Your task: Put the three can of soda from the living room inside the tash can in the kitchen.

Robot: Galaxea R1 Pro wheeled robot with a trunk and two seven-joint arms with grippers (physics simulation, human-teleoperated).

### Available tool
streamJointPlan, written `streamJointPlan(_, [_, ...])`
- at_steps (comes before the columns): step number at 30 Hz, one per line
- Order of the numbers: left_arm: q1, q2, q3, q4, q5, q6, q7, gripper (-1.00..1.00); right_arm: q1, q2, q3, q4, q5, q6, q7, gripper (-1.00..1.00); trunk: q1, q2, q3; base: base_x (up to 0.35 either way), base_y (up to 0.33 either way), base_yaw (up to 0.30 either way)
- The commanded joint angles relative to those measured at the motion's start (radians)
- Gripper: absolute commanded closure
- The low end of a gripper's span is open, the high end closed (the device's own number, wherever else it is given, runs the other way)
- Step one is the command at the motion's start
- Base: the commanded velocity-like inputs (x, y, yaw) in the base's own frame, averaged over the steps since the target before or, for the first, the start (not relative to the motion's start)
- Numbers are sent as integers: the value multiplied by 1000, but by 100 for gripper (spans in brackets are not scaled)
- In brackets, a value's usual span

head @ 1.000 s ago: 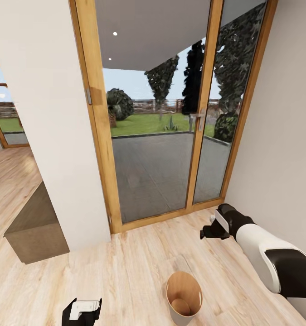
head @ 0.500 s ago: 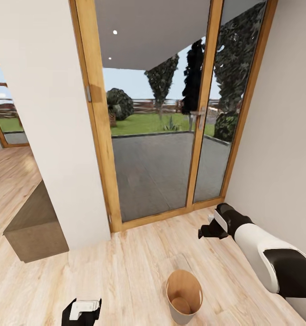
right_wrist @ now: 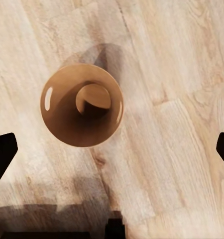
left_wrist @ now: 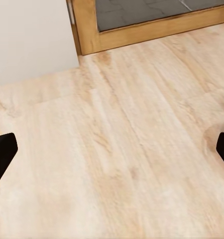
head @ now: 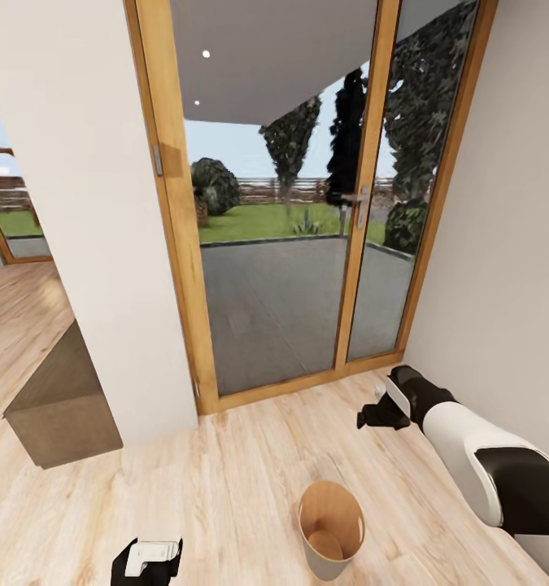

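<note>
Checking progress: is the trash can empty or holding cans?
Empty: the trash can shows only its bare brown bottom, with no cans inside.

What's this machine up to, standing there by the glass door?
A two-armed robot stands on a wood floor in front of a glass door, with a small round trash can on the floor just before it. The bin looks empty inside. Its right gripper hangs above the floor beyond the bin, fingers spread and holding nothing. The left gripper is low at its other side, also open and empty. No soda cans are in sight.
</note>
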Motion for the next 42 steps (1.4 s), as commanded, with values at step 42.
streamJointPlan(42, [-5, 0, -3, 32, -2, 0, -1, -100, 1, -34, 10, 31, 4, -9, -1, -100, 161, -294, -132, 0, 0, 0])
